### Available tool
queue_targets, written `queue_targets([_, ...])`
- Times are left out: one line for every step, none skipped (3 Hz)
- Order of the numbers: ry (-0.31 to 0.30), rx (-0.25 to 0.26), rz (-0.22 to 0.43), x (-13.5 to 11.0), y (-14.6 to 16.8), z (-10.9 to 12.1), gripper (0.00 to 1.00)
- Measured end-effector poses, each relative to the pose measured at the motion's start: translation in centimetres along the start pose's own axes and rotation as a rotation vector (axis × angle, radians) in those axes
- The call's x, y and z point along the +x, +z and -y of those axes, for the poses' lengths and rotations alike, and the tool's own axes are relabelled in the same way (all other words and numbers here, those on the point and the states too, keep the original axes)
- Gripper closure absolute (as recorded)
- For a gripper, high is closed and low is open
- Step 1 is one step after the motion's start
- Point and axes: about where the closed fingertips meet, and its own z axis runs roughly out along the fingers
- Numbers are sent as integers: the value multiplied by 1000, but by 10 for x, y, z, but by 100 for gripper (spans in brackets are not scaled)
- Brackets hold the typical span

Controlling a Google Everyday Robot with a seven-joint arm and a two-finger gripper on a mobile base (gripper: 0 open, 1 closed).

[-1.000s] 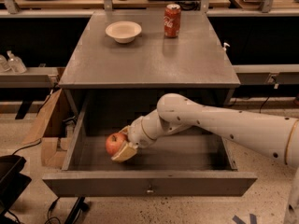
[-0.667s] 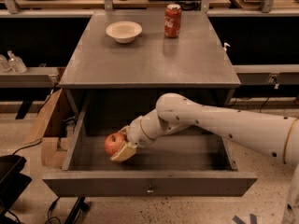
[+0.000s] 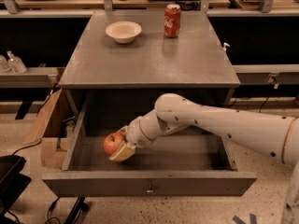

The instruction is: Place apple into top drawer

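The top drawer (image 3: 149, 183) of the grey cabinet is pulled wide open. My white arm reaches in from the right. My gripper (image 3: 117, 145) is opening around the red apple (image 3: 112, 143) with yellowish patches, one tan finger (image 3: 122, 151) under it and one behind it. The apple sits low in the drawer's left half, just above or on the drawer floor; I cannot tell whether it touches.
On the cabinet top (image 3: 149, 55) stand a white bowl (image 3: 123, 31) at the back left and a red soda can (image 3: 172, 20) at the back centre. Cardboard (image 3: 44, 125) leans to the cabinet's left. A black object (image 3: 9, 176) sits at the lower left.
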Motion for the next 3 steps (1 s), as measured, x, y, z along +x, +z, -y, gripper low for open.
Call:
queue_targets([-1,-3,0,0,2,-1,12])
queue_targets([-2,-6,0,-1,3,-2,0])
queue_targets([-2,-6,0,-1,3,-2,0])
